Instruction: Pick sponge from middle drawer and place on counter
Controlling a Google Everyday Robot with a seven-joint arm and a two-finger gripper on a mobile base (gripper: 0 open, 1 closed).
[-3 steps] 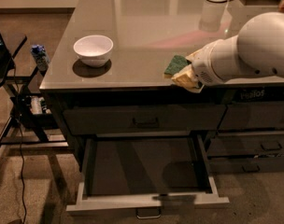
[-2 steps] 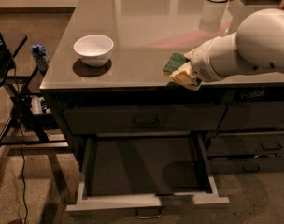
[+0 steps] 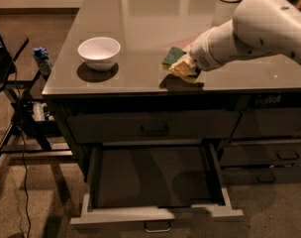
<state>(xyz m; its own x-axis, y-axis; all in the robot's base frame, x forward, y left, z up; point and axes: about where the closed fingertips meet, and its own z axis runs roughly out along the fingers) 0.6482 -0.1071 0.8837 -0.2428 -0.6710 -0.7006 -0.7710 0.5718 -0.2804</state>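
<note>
I read the hand [image 3: 191,66] as closed on the sponge [image 3: 175,61]. The sponge sits tilted at the tip of the arm, low over the front part of the tabletop [image 3: 140,19]. In the camera view it is to the right of the white bowl [image 3: 99,51] and well apart from it. A shadow lies under the sponge (I judge it not yet set down). The middle drawer [image 3: 155,216] stands open below, with nothing visible on its dark floor. Status: pick and carry done. Remaining: lower, release, withdraw.
</note>
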